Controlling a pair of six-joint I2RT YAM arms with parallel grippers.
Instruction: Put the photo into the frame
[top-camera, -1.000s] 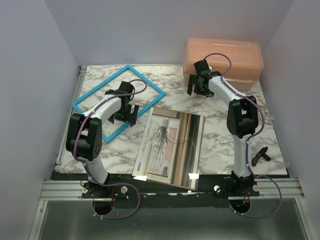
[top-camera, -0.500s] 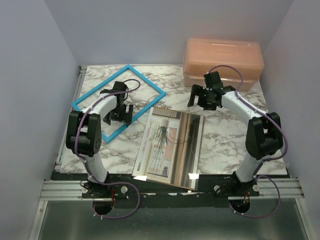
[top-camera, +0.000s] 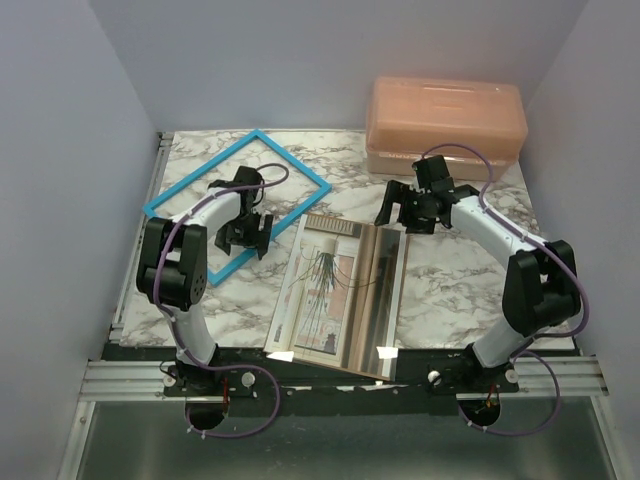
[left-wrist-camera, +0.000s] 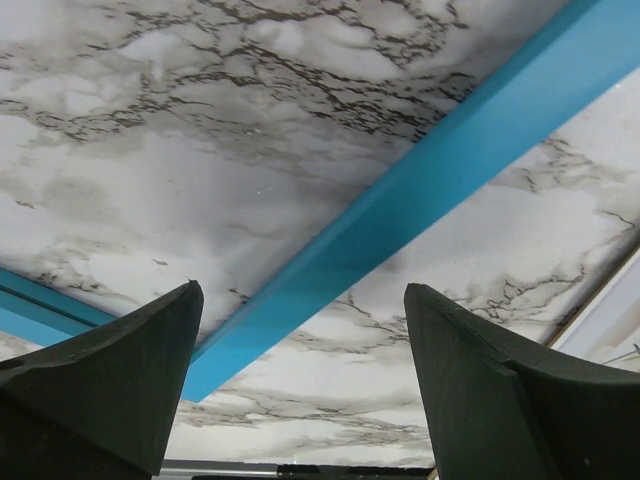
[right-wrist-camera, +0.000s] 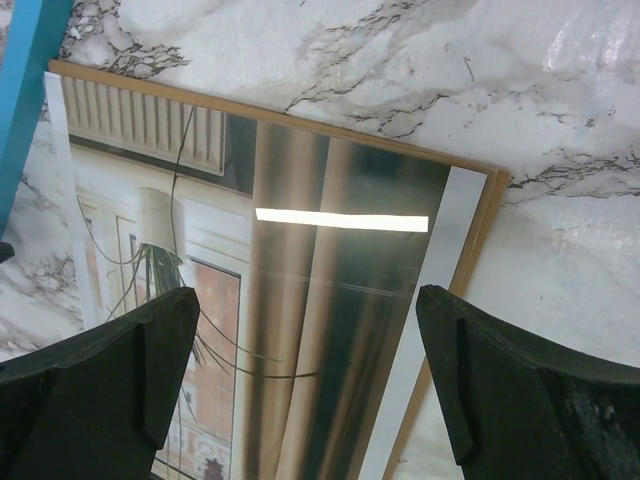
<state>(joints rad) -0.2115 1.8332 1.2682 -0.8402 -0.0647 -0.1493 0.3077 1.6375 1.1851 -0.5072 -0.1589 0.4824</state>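
Marble table (top-camera: 450, 290): carries everything listed. Peach box (top-camera: 445, 120): far right corner, apart from the work. The frame (top-camera: 295, 160): flat, blue face up, toward the far left corner, empty. The photo (top-camera: 340, 290): at the near edge, middle, lying on a brown backing sheet (right-wrist-camera: 474, 240), not yet framed. Your left gripper (left-wrist-camera: 300, 290): jaws apart, straddling the frame's near-right rail without touching it, likely to grasp it. Your right gripper (right-wrist-camera: 305, 295): spread wide, holding nothing, above the photo's far right corner.
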